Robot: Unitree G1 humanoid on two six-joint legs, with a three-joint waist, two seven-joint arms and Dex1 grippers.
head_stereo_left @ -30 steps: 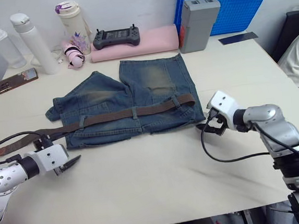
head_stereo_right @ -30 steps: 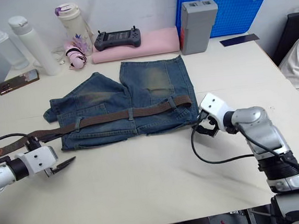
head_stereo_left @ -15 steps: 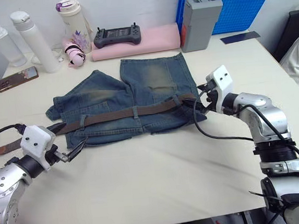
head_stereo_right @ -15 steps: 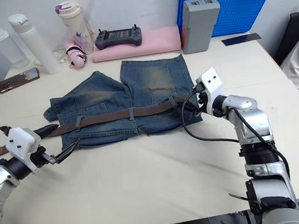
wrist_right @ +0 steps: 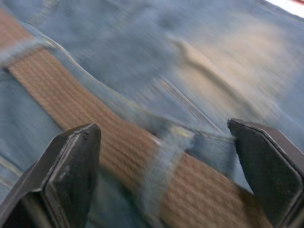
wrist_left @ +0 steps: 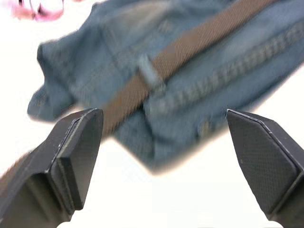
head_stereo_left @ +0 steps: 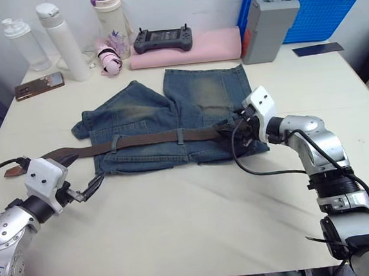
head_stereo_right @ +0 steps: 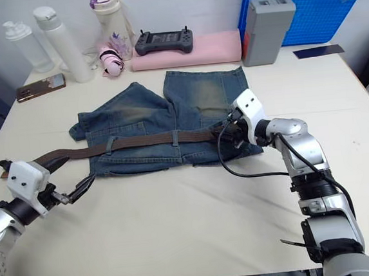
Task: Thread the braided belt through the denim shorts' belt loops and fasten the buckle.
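Observation:
The denim shorts (head_stereo_left: 169, 113) lie flat mid-table, waistband toward me. The braided belt (head_stereo_left: 152, 139) runs along the waistband under the belt loops (head_stereo_left: 180, 136), and its leather tip (head_stereo_left: 10, 171) trails off to the left on the table. My right gripper (head_stereo_left: 232, 125) hovers open over the belt's right end; the right wrist view shows the belt (wrist_right: 85, 121) and a loop (wrist_right: 164, 152) between its fingers. The buckle is hidden. My left gripper (head_stereo_left: 90, 185) is open and empty at the shorts' near left corner, aimed at the belt (wrist_left: 180, 47) and a loop (wrist_left: 149, 73).
Along the back stand bottles (head_stereo_left: 65, 35), a phone (head_stereo_left: 39, 86), a black controller (head_stereo_left: 163, 40) on a pink pad (head_stereo_left: 209, 45), a grey box (head_stereo_left: 268, 18) and a blue crate (head_stereo_left: 321, 3). A black cable (head_stereo_left: 258, 170) loops below the right gripper.
My right gripper has moved from the table beside the shorts onto the belt's right end. My left gripper has risen and turned by the shorts' near left corner. The camera has shifted.

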